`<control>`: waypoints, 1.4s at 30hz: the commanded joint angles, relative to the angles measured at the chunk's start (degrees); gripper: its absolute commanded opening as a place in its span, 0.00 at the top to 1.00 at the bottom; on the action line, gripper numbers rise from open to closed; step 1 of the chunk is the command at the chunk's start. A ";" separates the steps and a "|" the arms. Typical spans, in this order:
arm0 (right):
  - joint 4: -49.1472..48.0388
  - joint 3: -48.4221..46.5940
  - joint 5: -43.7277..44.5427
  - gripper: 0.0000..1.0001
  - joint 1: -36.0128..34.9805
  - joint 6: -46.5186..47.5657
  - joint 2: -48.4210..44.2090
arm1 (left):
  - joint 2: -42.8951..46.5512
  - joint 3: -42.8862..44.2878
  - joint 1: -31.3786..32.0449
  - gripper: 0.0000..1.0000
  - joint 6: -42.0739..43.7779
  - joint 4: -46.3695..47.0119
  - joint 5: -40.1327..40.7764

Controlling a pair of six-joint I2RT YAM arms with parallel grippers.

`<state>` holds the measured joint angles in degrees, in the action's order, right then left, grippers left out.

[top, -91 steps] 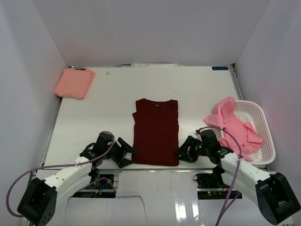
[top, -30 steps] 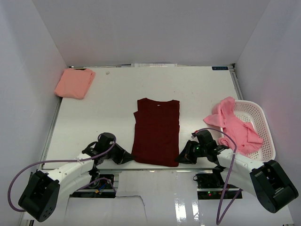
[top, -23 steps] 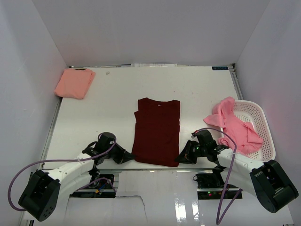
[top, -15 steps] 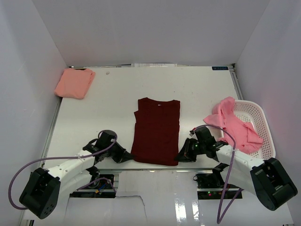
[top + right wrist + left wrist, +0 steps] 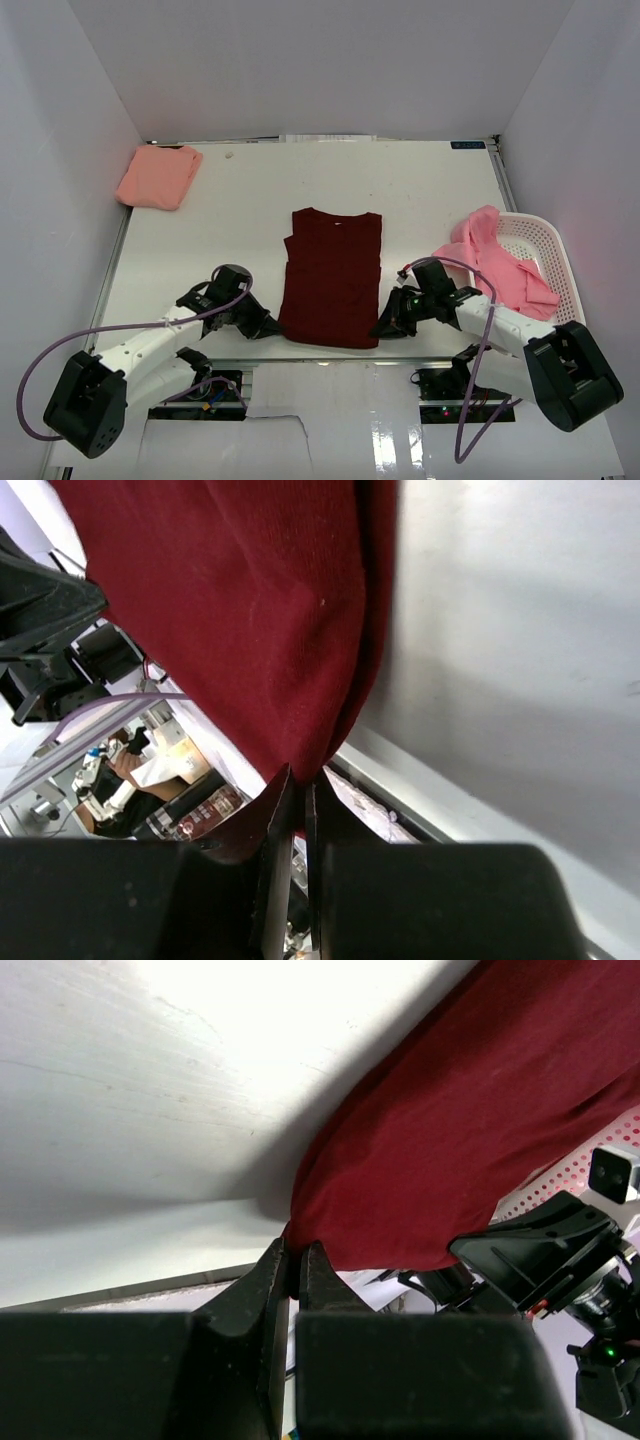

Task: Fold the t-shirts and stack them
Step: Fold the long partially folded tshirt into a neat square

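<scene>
Right now the left gripper (image 5: 295, 1257) pinches the near-left hem corner of the maroon t-shirt (image 5: 332, 275), lying flat at centre; the right gripper (image 5: 300, 780) pinches the near-right corner. Such thin bites could slip, skewing the fold.

maroon tee (image 5: 332, 275) x1 | salmon tee (image 5: 158, 176) x1 | pink tees (image 5: 500, 265) — qty unclear | basket (image 5: 562, 272) x1

bare table (image 5: 420, 190) spans the upper middle of the top view; salmon shirt (image 5: 158, 176) blocks upper left, basket (image 5: 556, 262) with pink shirts (image 5: 495, 265) the right edge, maroon shirt (image 5: 332, 275) the centre.
</scene>
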<state>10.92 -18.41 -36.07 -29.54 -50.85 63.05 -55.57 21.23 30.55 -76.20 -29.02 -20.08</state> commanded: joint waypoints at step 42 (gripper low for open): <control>10.96 -11.19 0.83 0.92 2.29 9.01 5.60 | -5.95 8.12 -0.13 1.00 2.99 -1.13 -1.90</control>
<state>18.35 -25.65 -35.70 -27.07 -42.85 69.87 -62.87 26.17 30.50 -74.26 -28.03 -23.11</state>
